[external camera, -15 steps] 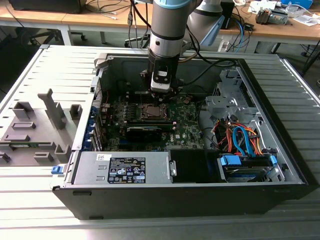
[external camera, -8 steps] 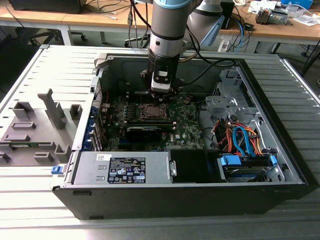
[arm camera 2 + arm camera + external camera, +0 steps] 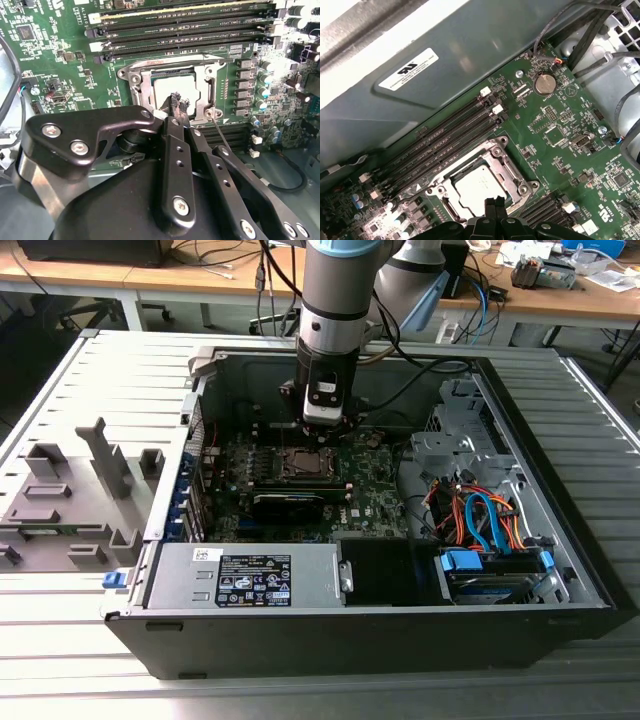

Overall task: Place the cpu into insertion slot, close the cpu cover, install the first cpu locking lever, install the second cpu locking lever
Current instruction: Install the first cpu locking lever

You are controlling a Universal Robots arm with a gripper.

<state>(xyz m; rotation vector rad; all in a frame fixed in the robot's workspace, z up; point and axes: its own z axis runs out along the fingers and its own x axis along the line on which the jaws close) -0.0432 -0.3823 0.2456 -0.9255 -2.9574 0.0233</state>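
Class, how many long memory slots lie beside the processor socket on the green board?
8: the memory slots run parallel, side by side, in two banks, one on each side of the insertion slot. One bank is partly hidden by the gripper in each wrist view.

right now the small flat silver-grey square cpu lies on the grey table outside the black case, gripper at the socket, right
No: the silver-grey cpu sits in the metal-rimmed square insertion slot on the green circuit board, as the first wrist view shows. The gripper is at that slot.

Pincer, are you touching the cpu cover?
Cannot tell. In the second wrist view the pincer overlaps the edge of the cpu cover, hiding any gap.
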